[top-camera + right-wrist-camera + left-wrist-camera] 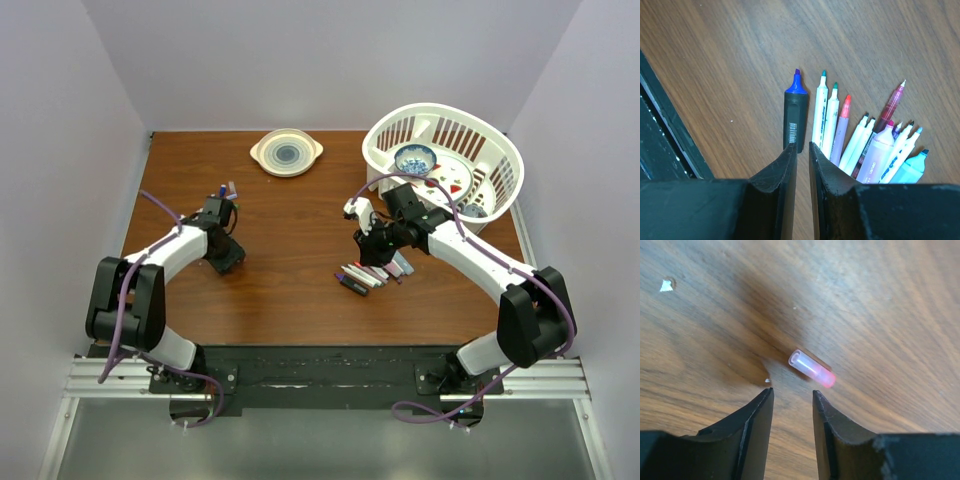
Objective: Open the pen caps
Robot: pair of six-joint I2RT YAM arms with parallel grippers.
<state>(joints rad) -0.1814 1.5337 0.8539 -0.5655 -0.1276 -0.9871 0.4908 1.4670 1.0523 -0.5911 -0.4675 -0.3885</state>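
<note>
A translucent pink pen cap (811, 369) lies loose on the wooden table just ahead of my left gripper (792, 392), which is open and empty. A few small caps (227, 189) stand beside the left arm; the left gripper (229, 260) points down at the table. The right gripper (802, 146) hovers over a row of uncapped pens (860, 140), its jaws a narrow gap apart with nothing between them. A black highlighter with a bare blue tip (794, 117) lies just ahead of its fingertips. In the top view the right gripper (369, 249) is above the pens (368, 276).
A cream plate with a blue centre (286, 152) sits at the back middle. A white slatted basket (500, 150) at the back right holds a blue bowl (414, 157) and other items. The black base rail (660, 140) runs along the near edge.
</note>
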